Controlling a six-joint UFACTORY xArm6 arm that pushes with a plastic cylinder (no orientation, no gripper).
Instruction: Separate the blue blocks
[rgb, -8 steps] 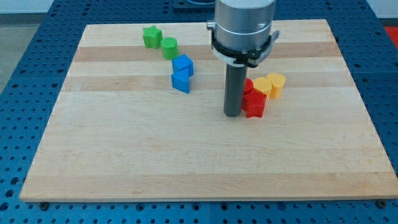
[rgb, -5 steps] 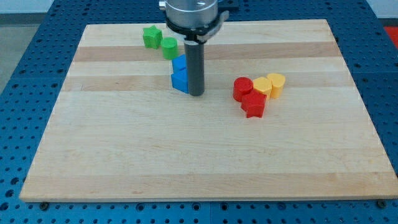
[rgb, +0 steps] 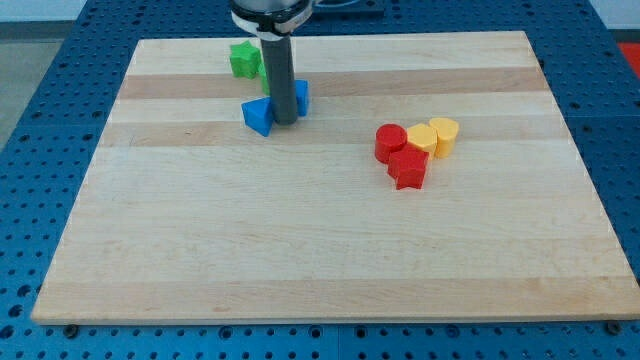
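While my tip is wedging between both blue blocks | gap opening, more separation needed | no hand fitted

1. You have two blue blocks.
2. You have two red blocks: one cylinder, one star.
3. Two yellow blocks.
4. One green star; a second green block shows only partly behind the rod.
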